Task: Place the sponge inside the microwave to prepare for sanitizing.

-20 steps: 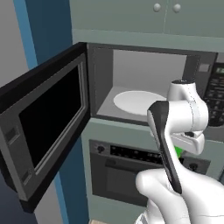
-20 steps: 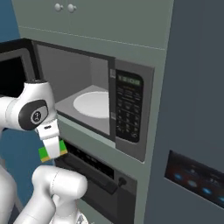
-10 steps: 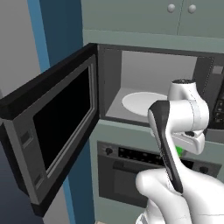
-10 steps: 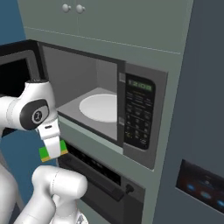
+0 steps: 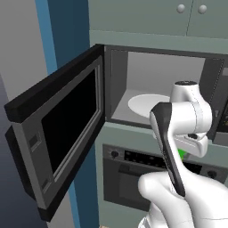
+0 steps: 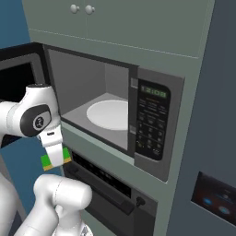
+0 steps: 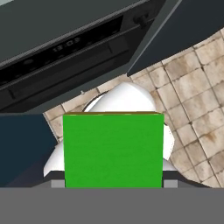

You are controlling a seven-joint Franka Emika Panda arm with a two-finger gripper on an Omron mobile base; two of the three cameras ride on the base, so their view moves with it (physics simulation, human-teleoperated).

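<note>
1. Sponge (image 6: 56,160): green block pinched in the gripper (image 6: 55,154), hanging below the microwave (image 6: 152,124) sill, in front of the oven panel (image 6: 103,182).
2. Cavity with white plate (image 6: 108,114): up and forward from the gripper; door (image 5: 58,133) swung wide.
3. Arm: folded close, hand pointing floorward; sponge face fills the hand camera.

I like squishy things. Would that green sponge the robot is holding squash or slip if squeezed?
The sponge probably squashes a bit. It looks small and flat, so likely light. The gripper seems closed on it below the open microwave, so it's probably not slippery.
</note>
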